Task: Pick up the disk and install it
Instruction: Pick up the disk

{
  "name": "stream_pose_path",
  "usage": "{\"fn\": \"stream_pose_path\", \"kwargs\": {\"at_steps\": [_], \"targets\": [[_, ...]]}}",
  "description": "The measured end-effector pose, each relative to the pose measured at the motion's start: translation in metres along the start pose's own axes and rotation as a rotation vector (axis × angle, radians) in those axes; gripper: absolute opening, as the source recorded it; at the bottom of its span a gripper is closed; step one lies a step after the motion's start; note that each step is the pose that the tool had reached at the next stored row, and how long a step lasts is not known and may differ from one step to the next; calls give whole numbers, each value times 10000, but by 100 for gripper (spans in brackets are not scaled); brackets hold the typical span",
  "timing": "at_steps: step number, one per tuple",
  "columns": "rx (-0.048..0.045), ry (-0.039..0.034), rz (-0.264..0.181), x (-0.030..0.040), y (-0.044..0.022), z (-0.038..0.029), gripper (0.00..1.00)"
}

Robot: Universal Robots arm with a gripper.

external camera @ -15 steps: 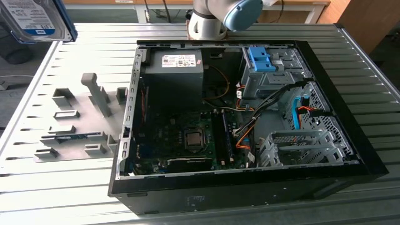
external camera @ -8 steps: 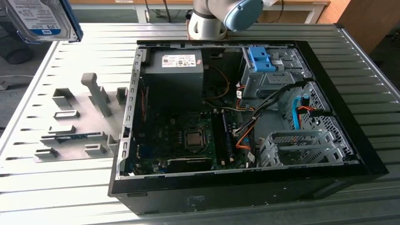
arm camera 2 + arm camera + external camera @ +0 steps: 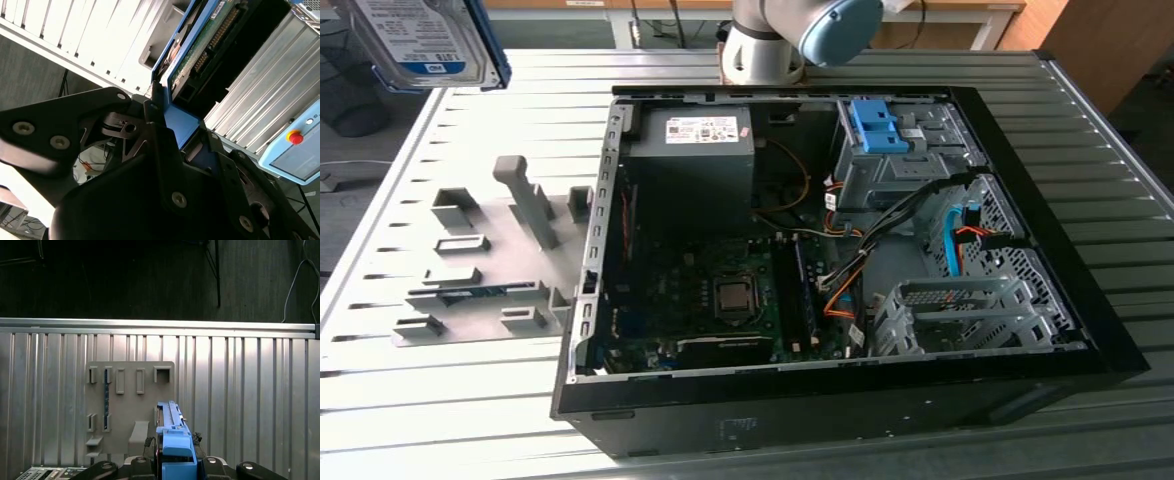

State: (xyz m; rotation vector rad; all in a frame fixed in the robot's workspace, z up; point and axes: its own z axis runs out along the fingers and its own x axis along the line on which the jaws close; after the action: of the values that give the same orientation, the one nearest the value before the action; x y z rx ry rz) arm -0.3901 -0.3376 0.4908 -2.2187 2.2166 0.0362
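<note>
In the exterior view, the disk (image 3: 427,40), silver with a blue-and-white label, was held aloft over the tabletop (image 3: 454,400), well apart from the open computer case (image 3: 827,260) toward the exterior view's right. In the second wrist view, the end effector (image 3: 182,131) was clamped on the disk's blue end, and the disk's long axis projected straight away from it. In the first wrist view, the disk stood edge-on above the grey fixture plate (image 3: 130,405).

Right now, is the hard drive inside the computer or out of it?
Out. The disk hangs in the air, apart from the open computer case, clamped in the gripper.

The disk (image 3: 430,40) sits at upper left of frame, raised above worktop (image 3: 454,420). Open computer case (image 3: 854,400) centre; grey fixture plate (image 3: 483,265) left.
</note>
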Motion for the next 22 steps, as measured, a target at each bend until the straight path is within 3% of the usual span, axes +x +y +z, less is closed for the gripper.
{"fn": "stream_pose_path", "kwargs": {"at_steps": [13,18,20,22], "targets": [[0,0,0,0,-218,-3,36],[0,0,1,0,-225,-3,36],[0,-72,-3,2,-226,-3,36],[1,-257,-3,8,-226,-3,36]]}}
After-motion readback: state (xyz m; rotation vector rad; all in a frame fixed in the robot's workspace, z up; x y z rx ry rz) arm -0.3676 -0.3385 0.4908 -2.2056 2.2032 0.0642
